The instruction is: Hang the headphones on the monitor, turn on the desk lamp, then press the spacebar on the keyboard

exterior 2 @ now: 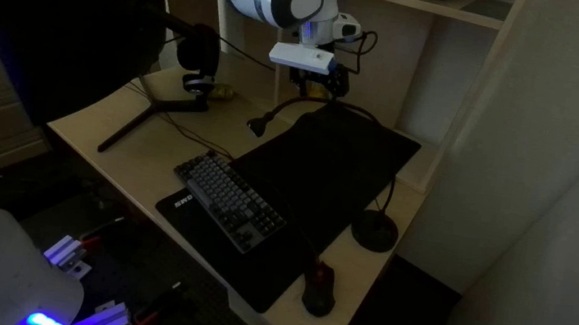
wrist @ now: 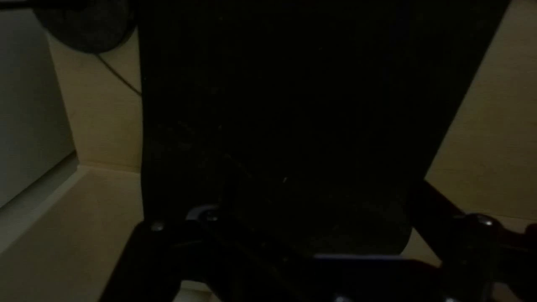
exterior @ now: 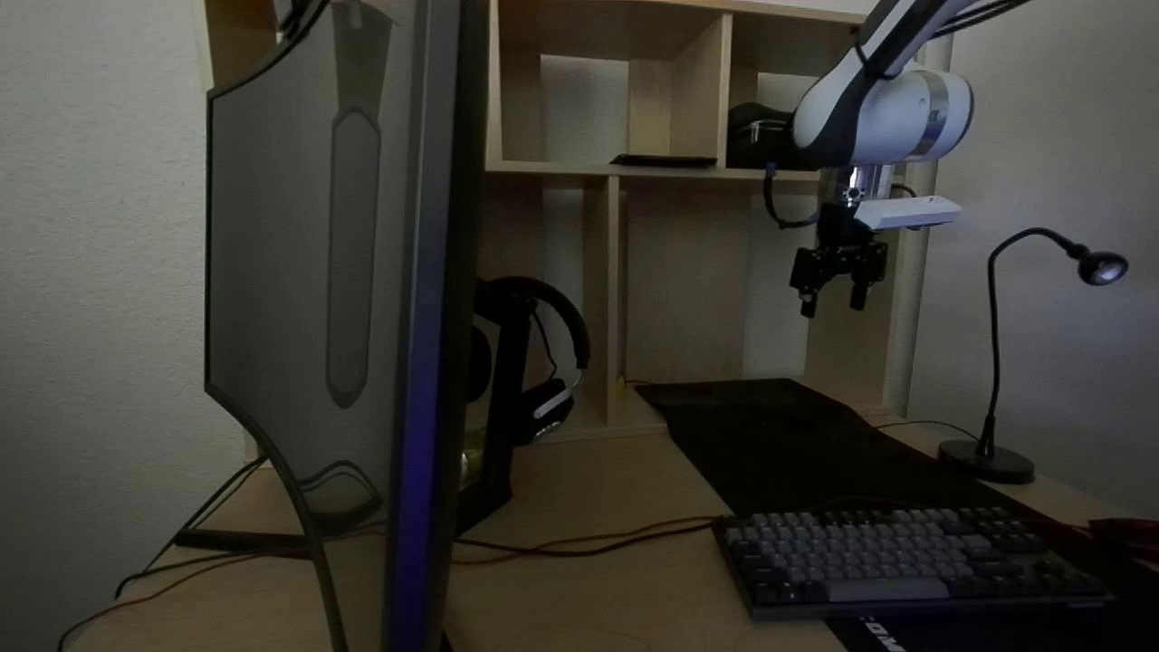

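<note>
My pincer (exterior: 833, 303) hangs over the far end of the desk mat (exterior: 770, 426), its 2 fingers spread wide with nothing between them. The headphones (exterior: 573, 319) are behind the monitor (exterior: 281, 272), apparently draped over the top of its stand (exterior: 501, 435), so I judge step 1 of 3 done and would leave them be. The desk lamp (exterior: 996, 353) stands upright just beside the mat, apart from me, its head showing no glow. I expect it to be light, its gooseneck springy, its round base (exterior 2: 375, 231) apt to slide or tip; I can't make out a switch. To steady it, I'd pinch the stalk low, near the base, never the head. The keyboard (exterior: 905, 557) lies partly on the mat, stiff and low; its spacebar (exterior: 886, 589) should need only 1 light fingertip push.
</note>
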`<control>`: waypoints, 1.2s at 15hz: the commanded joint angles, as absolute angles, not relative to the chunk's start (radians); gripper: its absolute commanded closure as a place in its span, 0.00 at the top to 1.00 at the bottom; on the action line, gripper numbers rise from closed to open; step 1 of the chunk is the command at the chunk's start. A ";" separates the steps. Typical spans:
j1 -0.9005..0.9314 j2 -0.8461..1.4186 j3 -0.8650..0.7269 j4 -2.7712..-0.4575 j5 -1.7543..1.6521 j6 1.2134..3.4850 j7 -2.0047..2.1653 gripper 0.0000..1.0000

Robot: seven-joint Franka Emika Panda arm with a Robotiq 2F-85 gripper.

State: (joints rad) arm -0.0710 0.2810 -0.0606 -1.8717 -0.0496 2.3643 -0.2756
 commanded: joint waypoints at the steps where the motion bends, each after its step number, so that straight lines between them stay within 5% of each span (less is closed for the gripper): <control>1: -0.028 0.487 -0.096 -1.615 -0.225 2.356 -0.136 1.00; 9: -0.054 0.598 -0.073 -1.515 -0.219 2.385 -0.170 1.00; 15: -0.057 0.880 -0.139 -1.180 -0.271 2.302 -0.161 1.00; 16: -0.072 0.785 -0.110 -1.322 -0.251 2.351 -0.190 1.00; 18: -0.070 0.853 -0.123 -1.241 -0.255 2.345 -0.174 1.00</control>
State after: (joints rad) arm -0.0669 0.8536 -0.1276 -1.2426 -0.2519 2.3477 -0.1742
